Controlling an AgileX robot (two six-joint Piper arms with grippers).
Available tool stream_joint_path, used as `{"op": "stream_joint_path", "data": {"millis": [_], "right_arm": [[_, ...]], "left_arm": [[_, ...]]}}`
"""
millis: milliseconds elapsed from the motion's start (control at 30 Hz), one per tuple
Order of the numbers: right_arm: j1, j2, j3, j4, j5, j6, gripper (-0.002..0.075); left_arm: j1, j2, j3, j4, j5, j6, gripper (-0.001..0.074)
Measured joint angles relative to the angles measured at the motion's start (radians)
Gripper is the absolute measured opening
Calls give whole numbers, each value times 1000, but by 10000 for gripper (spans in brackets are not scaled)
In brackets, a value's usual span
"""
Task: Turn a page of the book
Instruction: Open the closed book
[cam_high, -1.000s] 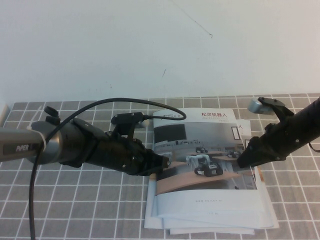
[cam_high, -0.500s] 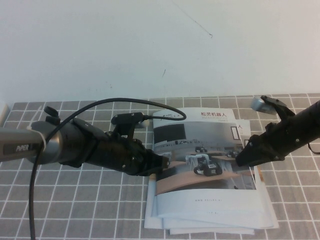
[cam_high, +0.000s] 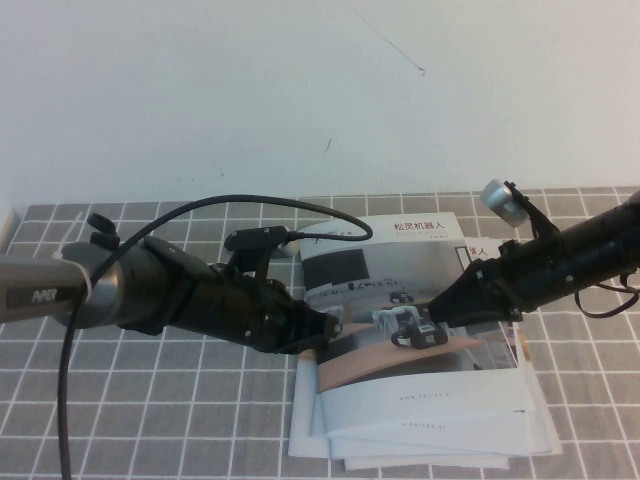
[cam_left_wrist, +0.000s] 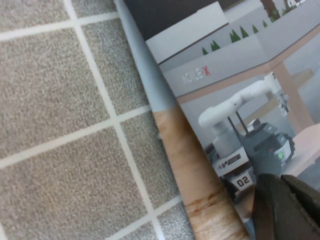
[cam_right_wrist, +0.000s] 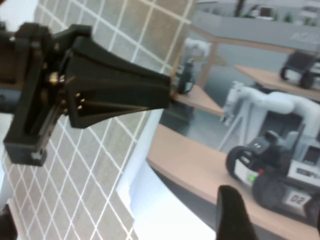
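The left gripper (cam_high: 328, 328) is lying low over the grey tiled tablecloth (cam_high: 150, 400), its tip resting at the left edge of the book (cam_high: 410, 330); in the right wrist view its two black fingers (cam_right_wrist: 120, 95) are pressed together into one closed wedge with nothing between them, touching the cover's edge. The book is lying closed on top of a fanned stack of similar white booklets (cam_high: 430, 450), at the centre-right of the table. Its cover is showing a photo of small wheeled robots and white arms on wooden desks, a red Chinese title on a white band at the far end, and another white band at the near end. The right gripper (cam_high: 440, 305) is reaching in from the right, hovering over the middle of the cover photo, near the pictured robot; its fingers are spread apart
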Motion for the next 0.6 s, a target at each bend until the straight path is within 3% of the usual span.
{"op": "stream_joint_path", "data": {"millis": [300,600], "right_arm": [[-6,-31,0,-20,-17,-12,347],[-33,-40,0,-269,-144,94,343]], "left_arm": [[0,1,0,-4,6,0,-4],[-4,1,0,-6,10,4,-4]]}}
